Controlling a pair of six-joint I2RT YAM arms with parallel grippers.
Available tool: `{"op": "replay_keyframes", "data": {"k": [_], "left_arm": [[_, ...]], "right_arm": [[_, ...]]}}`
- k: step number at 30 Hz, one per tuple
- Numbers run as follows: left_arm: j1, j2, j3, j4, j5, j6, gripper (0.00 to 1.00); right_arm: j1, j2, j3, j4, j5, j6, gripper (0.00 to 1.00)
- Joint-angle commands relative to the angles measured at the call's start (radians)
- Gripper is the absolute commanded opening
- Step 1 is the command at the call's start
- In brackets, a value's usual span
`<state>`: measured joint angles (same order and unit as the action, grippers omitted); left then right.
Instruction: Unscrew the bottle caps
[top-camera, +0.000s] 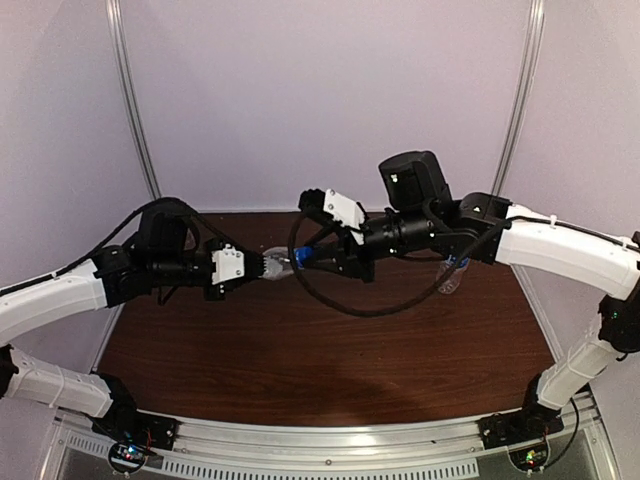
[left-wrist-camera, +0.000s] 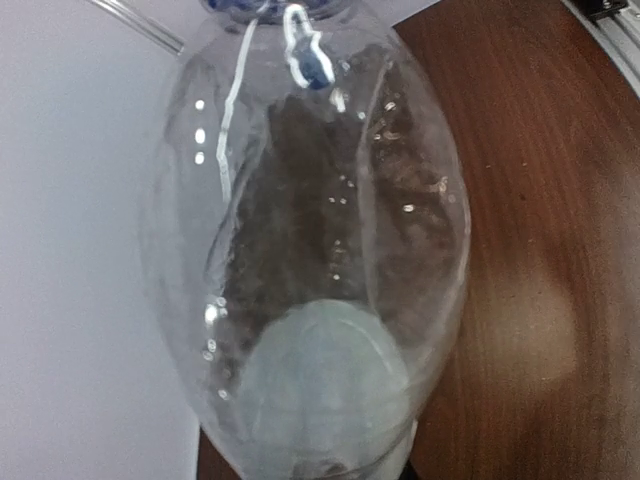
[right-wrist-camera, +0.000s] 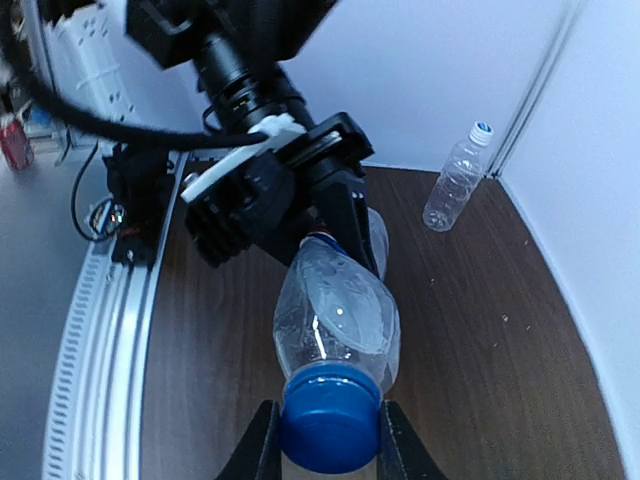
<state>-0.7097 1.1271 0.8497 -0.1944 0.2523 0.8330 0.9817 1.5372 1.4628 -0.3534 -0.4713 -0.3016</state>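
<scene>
A small clear bottle (top-camera: 281, 265) is held tilted in the air, cap end higher, between my two grippers. My left gripper (top-camera: 262, 268) is shut on its lower body. In the left wrist view the bottle (left-wrist-camera: 310, 250) fills the frame and hides my fingers. My right gripper (right-wrist-camera: 330, 445) is shut on its dark blue cap (right-wrist-camera: 330, 420), one finger on each side; the cap also shows in the top view (top-camera: 300, 259). The bottle's body (right-wrist-camera: 335, 315) looks crumpled. A second clear bottle (right-wrist-camera: 455, 182) with a white-and-blue cap (right-wrist-camera: 481, 130) stands upright by the back wall.
The brown table (top-camera: 300, 350) has white walls behind and at both sides. The second bottle (top-camera: 452, 277) stands at the right rear, partly behind my right arm. A black cable (top-camera: 370, 308) loops below the right wrist. A metal rail (top-camera: 330, 445) runs along the near edge.
</scene>
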Motion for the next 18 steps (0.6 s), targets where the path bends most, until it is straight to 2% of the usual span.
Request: {"op": "replay_keyframes", "data": {"k": [1, 9, 13, 14, 18], "left_arm": [[0.006, 0.003, 0.033, -0.221, 0.168, 0.037, 0.08], [0.006, 0.011, 0.046, -0.293, 0.198, 0.046, 0.08], [0.006, 0.011, 0.043, -0.277, 0.200, 0.037, 0.08], [0.006, 0.010, 0.043, -0.257, 0.196, 0.027, 0.08], [0.006, 0.005, 0.042, -0.204, 0.175, 0.002, 0.08]], "right_arm": [[0.092, -0.067, -0.042, -0.094, 0.086, -0.545, 0.00], [0.178, -0.057, -0.037, -0.117, 0.348, -0.856, 0.00], [0.188, -0.057, -0.057, -0.070, 0.358, -0.878, 0.00], [0.191, -0.053, -0.063, -0.049, 0.350, -0.862, 0.06], [0.200, -0.049, -0.094, 0.048, 0.345, -0.784, 0.62]]}}
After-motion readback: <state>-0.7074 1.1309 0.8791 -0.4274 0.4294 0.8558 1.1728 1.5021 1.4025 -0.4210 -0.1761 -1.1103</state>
